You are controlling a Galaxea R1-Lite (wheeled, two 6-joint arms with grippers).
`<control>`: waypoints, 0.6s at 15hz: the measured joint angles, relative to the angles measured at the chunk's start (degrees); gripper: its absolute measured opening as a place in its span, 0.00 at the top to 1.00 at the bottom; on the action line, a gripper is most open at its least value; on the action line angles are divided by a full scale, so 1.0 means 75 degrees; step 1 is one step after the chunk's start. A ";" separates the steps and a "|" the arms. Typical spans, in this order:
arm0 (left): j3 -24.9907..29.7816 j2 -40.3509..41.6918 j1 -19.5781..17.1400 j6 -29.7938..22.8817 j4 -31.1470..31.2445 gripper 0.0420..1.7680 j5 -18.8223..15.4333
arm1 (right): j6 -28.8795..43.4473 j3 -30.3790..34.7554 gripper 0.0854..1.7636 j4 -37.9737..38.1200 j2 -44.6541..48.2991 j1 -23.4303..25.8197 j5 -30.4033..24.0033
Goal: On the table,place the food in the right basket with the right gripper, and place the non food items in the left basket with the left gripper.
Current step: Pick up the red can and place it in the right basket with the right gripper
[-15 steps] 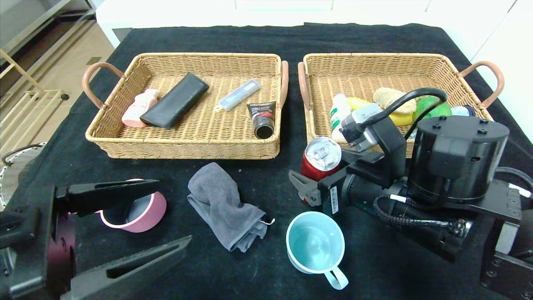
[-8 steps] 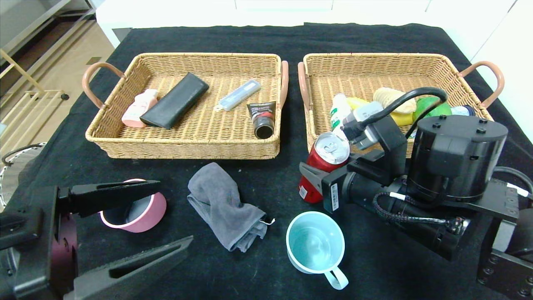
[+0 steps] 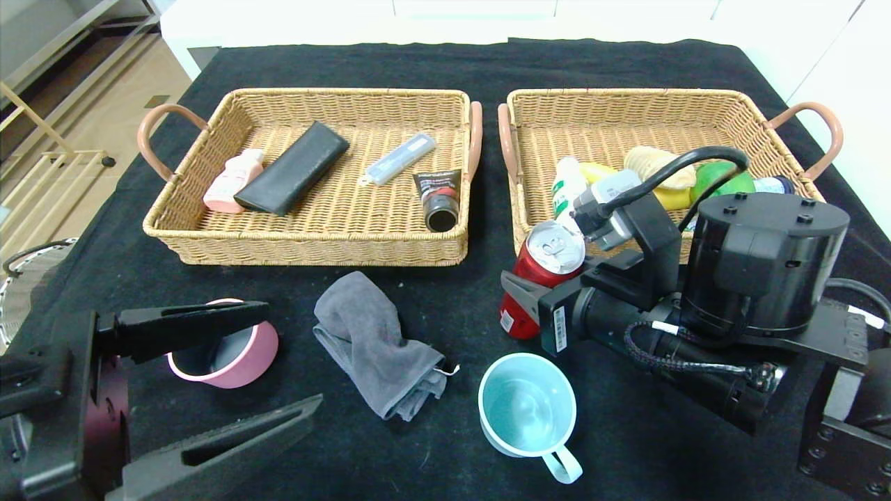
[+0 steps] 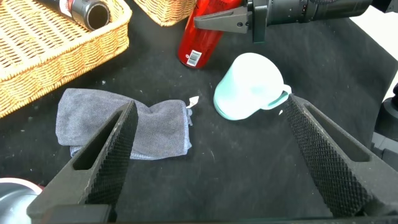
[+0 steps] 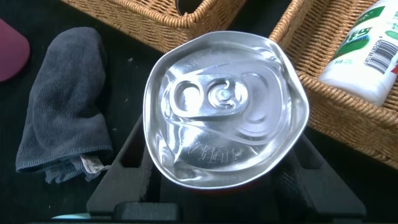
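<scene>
While the head view shows most items already sorted, the right gripper (image 3: 518, 306) clamps a red soda can (image 3: 541, 278), tilted toward the right basket (image 3: 626, 104) at its 12 o'clock, just short of the near rim. That basket already holds a white bottle (image 3: 565, 184), yellow and green fruit and other food; the left basket (image 3: 334, 236) holds a pink bottle (image 3: 233, 179), a black case (image 3: 292, 177), a clear tube (image 3: 400, 158) and a black tube (image 3: 438, 198). Left on the black table (image 3: 431, 69) are a grey cloth (image 3: 372, 344), a light blue mug (image 3: 529, 410) and a pink bowl (image 3: 226, 355), all non-food. In the left wrist view, the left gripper (image 4: 211, 155) hangs with its fingers spread wide and nothing between them, by the pink bowl. In the right wrist view, the can's dented lid (image 5: 224, 109) fills the frame, pinched between the black fingers (image 5: 134, 152). By my judgement the can is the last food item; three left-arm placements remain.
</scene>
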State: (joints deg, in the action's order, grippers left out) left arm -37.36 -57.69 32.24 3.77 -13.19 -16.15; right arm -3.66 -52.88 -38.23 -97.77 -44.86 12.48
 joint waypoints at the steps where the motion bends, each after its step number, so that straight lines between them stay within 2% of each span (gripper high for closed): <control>1: 0.0000 0.0000 0.0000 0.0000 0.0003 0.03 -0.0003 | 0.0000 0.0000 0.44 0.0000 0.0000 0.0000 0.0003; 9: 0.0000 -0.0008 0.0000 0.0000 0.0003 0.03 0.0000 | 0.0000 -0.0078 0.44 0.0159 0.0312 -0.0002 -0.0003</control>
State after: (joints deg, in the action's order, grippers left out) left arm -37.36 -57.75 32.24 3.77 -13.17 -16.15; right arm -3.66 -53.47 -37.04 -95.43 -44.87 12.46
